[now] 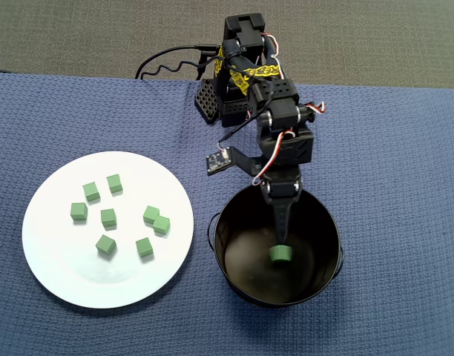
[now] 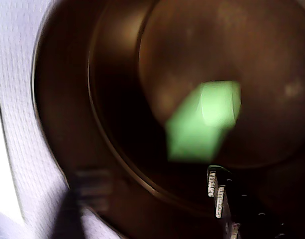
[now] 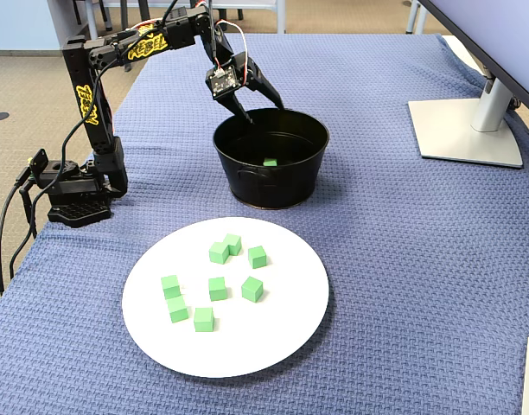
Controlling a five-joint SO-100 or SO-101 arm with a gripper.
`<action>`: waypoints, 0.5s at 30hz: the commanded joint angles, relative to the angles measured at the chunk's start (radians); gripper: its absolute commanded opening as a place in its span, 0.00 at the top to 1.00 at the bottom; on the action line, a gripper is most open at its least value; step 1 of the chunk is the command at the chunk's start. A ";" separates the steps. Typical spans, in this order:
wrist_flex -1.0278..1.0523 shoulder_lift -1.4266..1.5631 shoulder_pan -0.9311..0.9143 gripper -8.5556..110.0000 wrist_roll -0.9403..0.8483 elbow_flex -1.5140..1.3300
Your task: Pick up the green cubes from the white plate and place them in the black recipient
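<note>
Claw [image 1: 281,236] over black recipient [image 1: 234,274], parted, holding nothing; one green cube [image 1: 280,254] inside; eight on white plate [image 1: 56,267].

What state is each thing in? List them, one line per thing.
gripper: open, hanging over the black pot, holding nothing.
black pot: upright on the blue cloth, one cube inside.
green cube in the pot: released, still falling below the gripper.
eight green cubes: scattered on the white plate, untouched.
white plate: flat on the cloth beside the pot.
</note>
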State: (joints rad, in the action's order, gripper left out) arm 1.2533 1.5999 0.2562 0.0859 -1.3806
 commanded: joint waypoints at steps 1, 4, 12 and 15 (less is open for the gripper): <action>0.074 0.123 -0.112 0.69 -0.094 0.051; 0.167 0.190 -0.275 0.74 -0.267 0.060; -0.089 0.137 -0.781 0.86 -0.448 -0.126; -0.130 0.015 -0.836 0.89 -0.463 -0.137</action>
State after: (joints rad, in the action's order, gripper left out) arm 1.1980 1.6858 -0.4955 -0.3482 -1.5094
